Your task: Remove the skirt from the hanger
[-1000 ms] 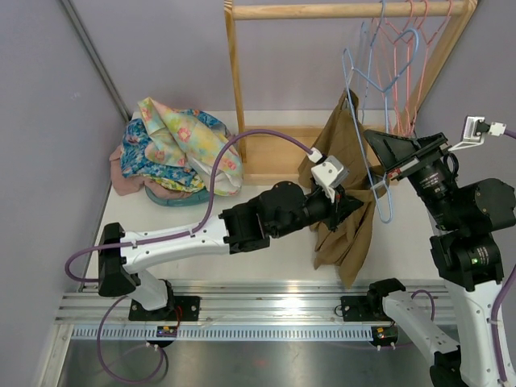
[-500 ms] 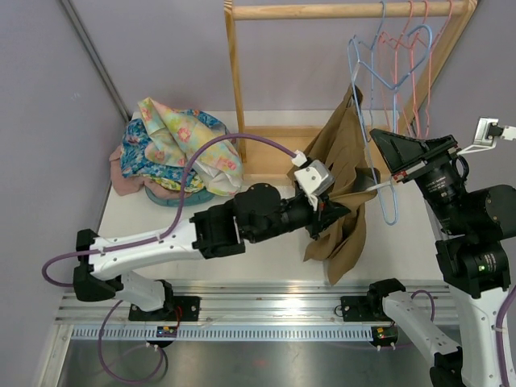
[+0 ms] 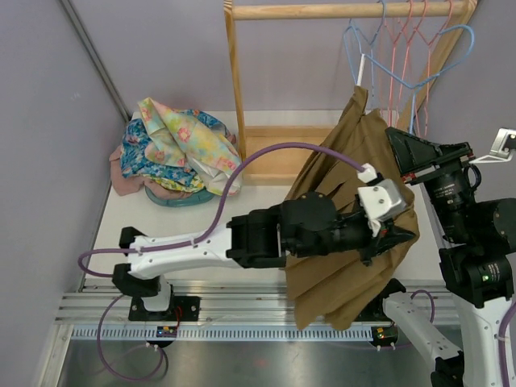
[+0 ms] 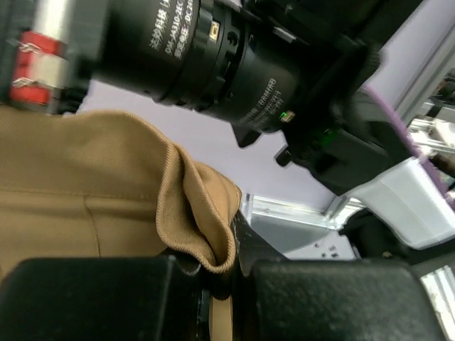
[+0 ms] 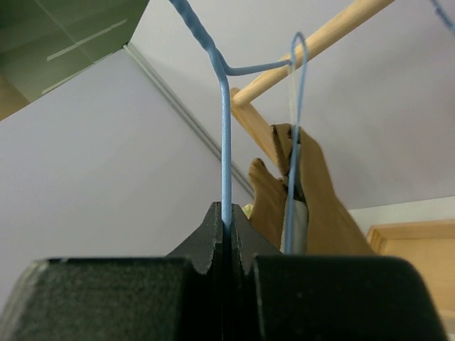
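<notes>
The white counter (image 3: 258,200) carries a heap of flowered clothes (image 3: 173,153) at its far left corner; just right of it stands a wooden rack (image 3: 274,165), base frame flat on the top

Items counted:
- brown skirt (image 3: 339,278): one.
- wooden rack (image 3: 235,89), far side: one.
- blue hanger (image 5: 225,142): at least one.
- pink hanger (image 3: 393,72): at least two. The wires overlap, so there is no firm tally.
- garment heap (image 3: 173,149), far left on the bench (image 3: 262,205): one, pieces uncountable.
- Robot arms: two, left arm (image 3: 193,248) and right arm (image 3: 477,234).
</notes>
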Robot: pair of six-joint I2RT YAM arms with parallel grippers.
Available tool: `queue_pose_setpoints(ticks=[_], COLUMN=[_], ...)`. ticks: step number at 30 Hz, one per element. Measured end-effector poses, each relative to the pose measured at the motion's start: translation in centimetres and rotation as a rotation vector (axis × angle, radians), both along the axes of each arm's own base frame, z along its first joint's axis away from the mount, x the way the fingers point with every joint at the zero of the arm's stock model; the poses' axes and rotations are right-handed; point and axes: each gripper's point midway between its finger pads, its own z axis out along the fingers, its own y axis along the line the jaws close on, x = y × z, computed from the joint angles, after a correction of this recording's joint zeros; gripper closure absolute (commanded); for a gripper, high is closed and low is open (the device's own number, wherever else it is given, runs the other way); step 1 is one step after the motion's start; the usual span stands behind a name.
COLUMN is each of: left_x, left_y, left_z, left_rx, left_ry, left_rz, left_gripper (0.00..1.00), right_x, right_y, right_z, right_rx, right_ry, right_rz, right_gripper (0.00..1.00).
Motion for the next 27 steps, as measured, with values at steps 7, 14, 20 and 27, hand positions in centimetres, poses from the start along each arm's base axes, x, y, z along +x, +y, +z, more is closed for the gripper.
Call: queue_pose_setpoints(ticks=[7, 14, 20, 27], left_x=[-0.2, -0.9, -1.5, -1.5], left_y=[-1.7, -0.5, -0.8, -1.3], left_z=[-0.6, -1.3, -2.3, -3.6], left_rx=[0.06, 0.045, 0.028, 0.021], left_ry=[-0.044, -0.043, -0.045, -0.044], left_rz=[0.002, -0.037, -0.069, -0.074], left_gripper=[1.0, 1.0, 1.0, 1.0], right_x=[0.2, 0.8, 1.2, 1.8], right_y=[-1.6, -3.4, -4.5, -5.1], right_z=[0.4, 1.0, 1.2, 1.3], right_rx=[-0.032, -0.022, -0.008, -0.015], right_ry=[-0.022, -0.027, -0.019, 0.008], right_rz=[-0.107, -0.215, -0.276, -0.318], right_gripper=[1.0, 1.0, 1.0, 1.0])
